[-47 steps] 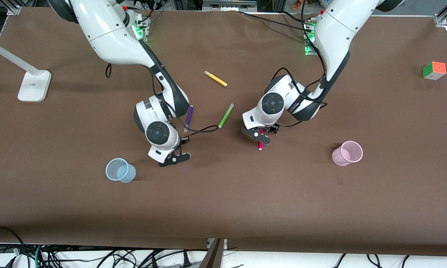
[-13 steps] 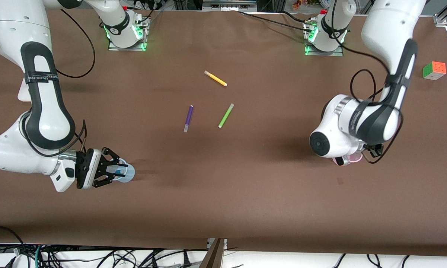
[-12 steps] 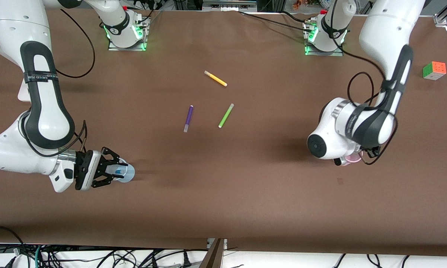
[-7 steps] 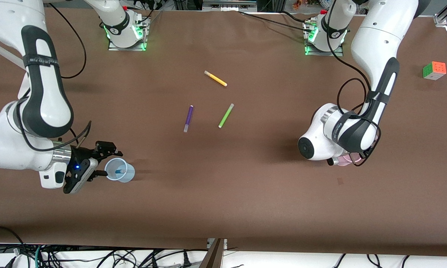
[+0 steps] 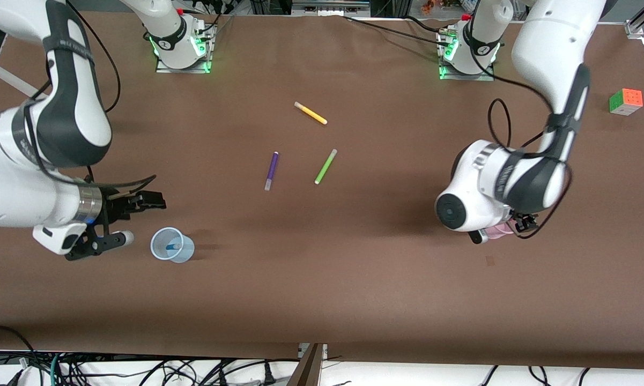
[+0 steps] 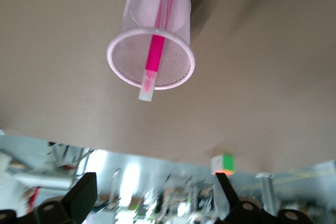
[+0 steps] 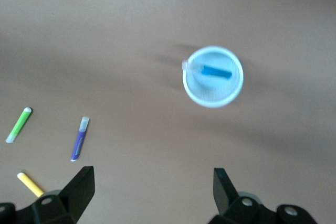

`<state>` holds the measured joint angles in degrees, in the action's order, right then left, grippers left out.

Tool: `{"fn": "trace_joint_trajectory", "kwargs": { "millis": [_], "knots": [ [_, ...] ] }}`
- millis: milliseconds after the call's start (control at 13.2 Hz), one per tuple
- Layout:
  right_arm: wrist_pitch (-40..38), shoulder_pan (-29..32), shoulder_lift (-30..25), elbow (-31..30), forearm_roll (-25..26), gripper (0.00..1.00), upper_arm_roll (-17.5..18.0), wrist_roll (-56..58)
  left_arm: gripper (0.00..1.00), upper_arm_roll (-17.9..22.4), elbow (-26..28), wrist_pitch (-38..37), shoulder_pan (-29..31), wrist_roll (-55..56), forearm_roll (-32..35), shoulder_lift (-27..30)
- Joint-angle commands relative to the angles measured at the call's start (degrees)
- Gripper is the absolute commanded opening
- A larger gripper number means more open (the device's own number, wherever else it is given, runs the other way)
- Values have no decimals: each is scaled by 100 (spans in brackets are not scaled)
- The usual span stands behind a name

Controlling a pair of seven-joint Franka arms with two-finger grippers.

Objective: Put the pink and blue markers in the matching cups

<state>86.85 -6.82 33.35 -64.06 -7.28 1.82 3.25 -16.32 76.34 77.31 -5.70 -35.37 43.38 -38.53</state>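
The pale blue cup stands upright with the blue marker inside it; both also show in the right wrist view, cup and marker. My right gripper is open and empty, beside that cup toward the right arm's end; the right wrist view shows its fingers wide apart. The pale pink cup holds the magenta marker, whose paler end sticks out over the rim. My left gripper is open and empty above it. In the front view the left wrist hides most of the pink cup.
A purple pen, a lime-green pen and a yellow pen lie mid-table, farther from the front camera than the cups. A colour cube sits near the left arm's end.
My right gripper has opened, left the blue marker in the blue cup and drawn back from it. My left gripper stays over the pink cup, its wrist shifting slightly.
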Motion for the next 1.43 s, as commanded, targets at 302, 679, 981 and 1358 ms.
{"fn": "trace_joint_trajectory", "kwargs": {
  "millis": [302,679,981,1358],
  "knots": [
    [-371,453,-2057,-1395,279,100,-15,-553,100,76,-734,-50,886,1418,-2841,1277],
    [-633,515,-2868,-2066,1018,100,20,-501,100,1200,1210,1949,553,3094,-3906,3234],
    [-644,524,-3133,-2435,965,100,11,-650,100,1167,2096,2308,552,3185,-3959,3880],
    [-670,524,-2905,-2128,965,100,-50,-527,100,1166,1956,2201,596,3194,-4338,3758]
  ]
}}
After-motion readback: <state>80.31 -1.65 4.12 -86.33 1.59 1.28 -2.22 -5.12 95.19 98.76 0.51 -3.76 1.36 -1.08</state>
